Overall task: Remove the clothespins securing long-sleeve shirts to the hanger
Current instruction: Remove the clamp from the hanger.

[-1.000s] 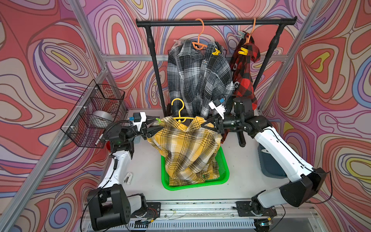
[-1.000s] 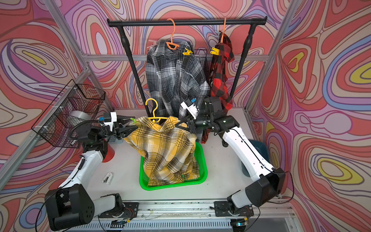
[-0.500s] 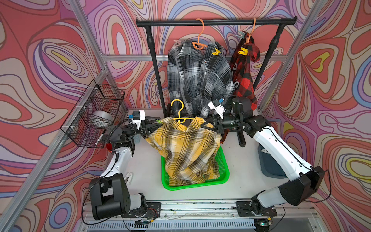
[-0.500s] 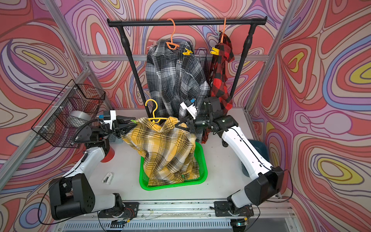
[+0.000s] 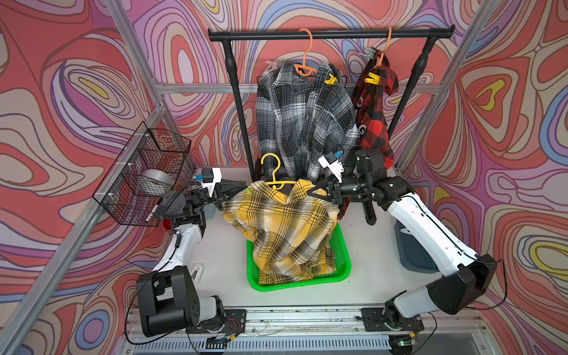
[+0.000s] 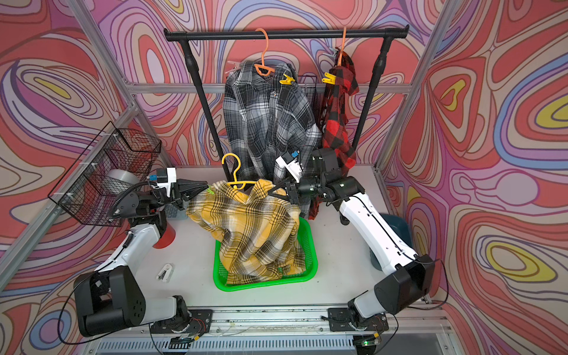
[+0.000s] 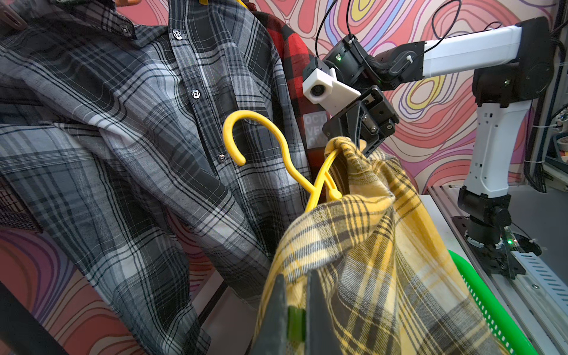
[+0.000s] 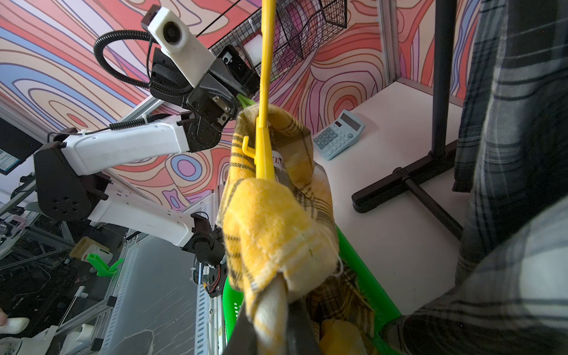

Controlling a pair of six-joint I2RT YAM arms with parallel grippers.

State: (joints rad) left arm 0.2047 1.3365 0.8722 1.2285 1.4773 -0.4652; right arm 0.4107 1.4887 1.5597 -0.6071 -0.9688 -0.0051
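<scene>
The yellow-black shirt [image 5: 285,221] hangs on a yellow hanger [image 5: 273,172] held between my two arms above the green basket. My left gripper [image 5: 244,189] is shut on a small green clothespin [image 7: 296,319] at the shirt's left shoulder. At the other shoulder, my right gripper [image 5: 310,192] is shut on bunched yellow fabric [image 8: 273,295]. On the rail hang the grey plaid shirt [image 5: 301,123], with a yellow clothespin [image 5: 330,80], and the red-black shirt [image 5: 373,123], with another yellow clothespin [image 5: 372,80].
The green basket [image 5: 341,267] holds the yellow shirt's lower part. A black wire basket [image 5: 144,175] hangs at the left wall. A white clip [image 5: 196,272] lies on the table by the left arm. A dark bin [image 5: 412,252] stands at the right, a calculator [image 8: 338,133] near the rack foot.
My left gripper has stayed at the yellow shirt's shoulder and its jaws have closed on the green clothespin. The right arm holds still.
</scene>
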